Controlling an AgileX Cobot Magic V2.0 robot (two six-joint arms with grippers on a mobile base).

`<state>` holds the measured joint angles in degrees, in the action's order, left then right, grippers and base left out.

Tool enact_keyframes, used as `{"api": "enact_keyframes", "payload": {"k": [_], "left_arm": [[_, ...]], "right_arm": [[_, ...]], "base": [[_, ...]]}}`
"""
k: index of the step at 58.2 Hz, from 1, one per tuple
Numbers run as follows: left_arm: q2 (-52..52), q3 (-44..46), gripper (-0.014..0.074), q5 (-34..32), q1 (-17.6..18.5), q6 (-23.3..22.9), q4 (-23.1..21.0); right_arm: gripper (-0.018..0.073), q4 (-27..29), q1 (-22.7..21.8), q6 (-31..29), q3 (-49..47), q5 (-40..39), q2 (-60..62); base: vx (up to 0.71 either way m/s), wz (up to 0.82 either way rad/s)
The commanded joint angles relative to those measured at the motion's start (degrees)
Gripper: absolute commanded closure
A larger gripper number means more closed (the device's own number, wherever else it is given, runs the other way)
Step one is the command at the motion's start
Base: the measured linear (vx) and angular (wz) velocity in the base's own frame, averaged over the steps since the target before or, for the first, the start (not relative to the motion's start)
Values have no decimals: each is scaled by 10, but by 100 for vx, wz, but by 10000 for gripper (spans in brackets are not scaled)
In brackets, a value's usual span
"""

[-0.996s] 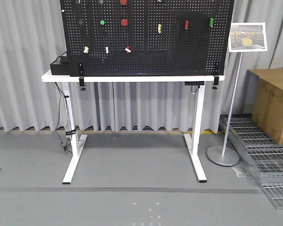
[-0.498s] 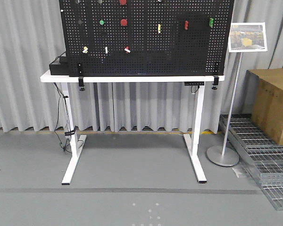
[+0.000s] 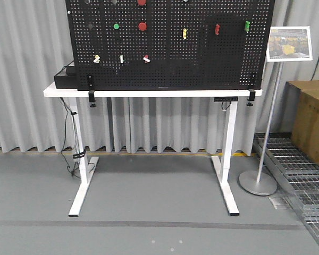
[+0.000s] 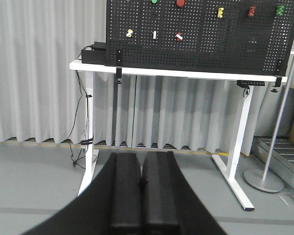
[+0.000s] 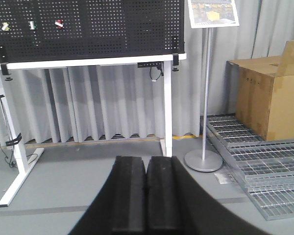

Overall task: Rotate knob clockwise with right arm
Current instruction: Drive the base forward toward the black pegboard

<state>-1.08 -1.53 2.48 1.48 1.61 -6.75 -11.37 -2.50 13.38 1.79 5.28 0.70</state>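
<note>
Jaws pressed together on both the left gripper (image 4: 142,188) and the right gripper (image 5: 147,191), holding nothing, well apart from the white table (image 3: 149,93) across the grey floor (image 3: 149,191). On the table stands a black pegboard (image 3: 202,58). The knob is among its small coloured fittings (image 3: 142,26), too small to tell which. A sign stand (image 3: 269,122) stands right of the table.
</note>
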Motion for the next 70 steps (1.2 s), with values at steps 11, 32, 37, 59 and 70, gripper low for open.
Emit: {"api": "enact_keyframes", "payload": {"k": [11,32,37,59,70], "left_arm": [[0,-7,603,-47,-1,-3,-4],[0,-7,603,-47,-1,-3,-4],[0,-7,603,-47,-1,-3,-4],[0,-7,603,-47,-1,-3,-4],[0,-7,603,-47,-1,-3,-4]], "right_arm": [[568,-2,-4,-4,3,-47,6],[568,-2,-4,-4,3,-47,6],[568,-2,-4,-4,3,-47,6],[568,-2,-4,-4,3,-47,6],[568,-2,-4,-4,3,-47,6]], "base": [[20,-9],[30,0],[38,7],[41,7],[42,5]]}}
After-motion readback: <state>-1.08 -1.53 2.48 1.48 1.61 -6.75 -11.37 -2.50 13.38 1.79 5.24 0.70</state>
